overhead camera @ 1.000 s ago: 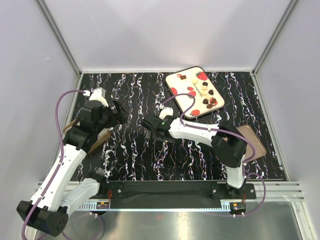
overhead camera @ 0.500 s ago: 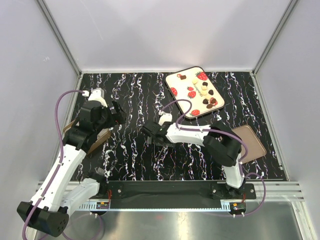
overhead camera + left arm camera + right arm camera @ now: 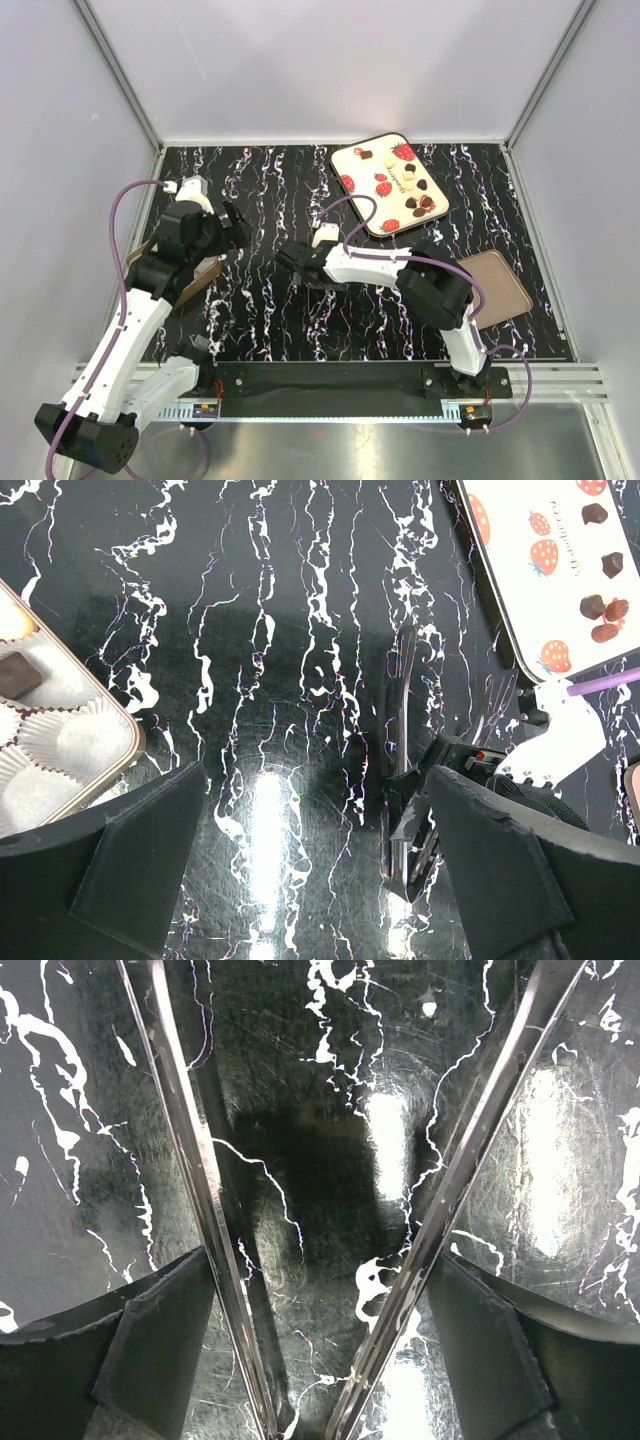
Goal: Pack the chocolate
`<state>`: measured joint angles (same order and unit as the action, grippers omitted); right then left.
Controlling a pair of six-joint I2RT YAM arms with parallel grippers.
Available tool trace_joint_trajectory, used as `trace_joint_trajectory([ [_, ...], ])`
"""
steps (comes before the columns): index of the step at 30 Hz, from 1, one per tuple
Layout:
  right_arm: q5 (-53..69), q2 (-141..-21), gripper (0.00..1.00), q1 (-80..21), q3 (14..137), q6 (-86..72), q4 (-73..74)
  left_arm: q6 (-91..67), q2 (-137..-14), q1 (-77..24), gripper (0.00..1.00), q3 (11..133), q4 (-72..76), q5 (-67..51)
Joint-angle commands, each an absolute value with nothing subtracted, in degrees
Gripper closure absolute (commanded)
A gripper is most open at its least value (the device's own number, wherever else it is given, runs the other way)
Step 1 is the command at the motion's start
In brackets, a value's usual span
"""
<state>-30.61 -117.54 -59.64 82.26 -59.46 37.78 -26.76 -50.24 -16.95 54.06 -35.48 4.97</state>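
Note:
The chocolate (image 3: 410, 183) lies as several small dark and white pieces on the strawberry-printed tray (image 3: 352, 163) at the back; the left wrist view shows dark pieces (image 3: 594, 513) on that tray (image 3: 520, 590). One dark piece (image 3: 17, 674) sits in the box of white paper cups (image 3: 95, 742). Metal tongs (image 3: 195, 1160) lie on the table in a V. My right gripper (image 3: 320, 1290) stands open astride them, each tong arm close against a finger (image 3: 150, 1340). My left gripper (image 3: 310, 840) is open and empty, hovering over bare table to the left of the tongs (image 3: 402, 720).
The brown lid (image 3: 497, 284) lies at the right edge, partly behind the right arm. The cup box (image 3: 196, 281) sits at the left, mostly under the left arm. White walls close in the black marbled table (image 3: 260, 320).
The right gripper has slid a little to the left and down over the tongs, and its jaws have narrowed slightly. The left arm has hardly moved.

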Motion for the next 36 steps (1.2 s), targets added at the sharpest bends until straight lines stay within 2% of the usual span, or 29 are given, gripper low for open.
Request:
trace_joint_trajectory([
  [1, -30.76, -119.36, 0.12, -60.29, 83.50, -61.35, 38.32, -25.75, -49.66, -16.61, 0.01, 55.19, -33.75, 5.36],
  [8, -28.83, -113.39, 0.37, -60.29, 78.40, -51.96, 32.44, -25.23, -49.75, -16.52, 0.01, 55.02, -34.10, 5.89],
  [10, -26.73, -109.80, 0.41, -60.21, 77.70, -46.95, 32.70, -25.14, -49.75, -16.52, 0.01, 55.02, -34.19, 6.24],
  [18, -17.15, -100.91, 0.45, -60.12, 80.33, -37.89, 39.72, -25.40, -51.32, -16.52, 0.01, 54.76, -33.58, 4.93],
  [25, -14.42, -96.16, 0.47, -58.36, 85.69, -33.84, 47.01, -25.40, -54.23, -16.52, 0.01, 55.11, -33.75, 1.59],
  [31, -9.84, -90.89, 0.55, -48.35, 87.19, -29.19, 48.78, -24.26, -55.90, -16.52, 0.01, 55.99, -33.92, -1.14],
  [36, -10.72, -88.95, 0.55, -39.13, 88.59, -25.85, 51.32, -22.24, -56.34, -16.52, 0.01, 55.90, -34.72, -1.93],
])
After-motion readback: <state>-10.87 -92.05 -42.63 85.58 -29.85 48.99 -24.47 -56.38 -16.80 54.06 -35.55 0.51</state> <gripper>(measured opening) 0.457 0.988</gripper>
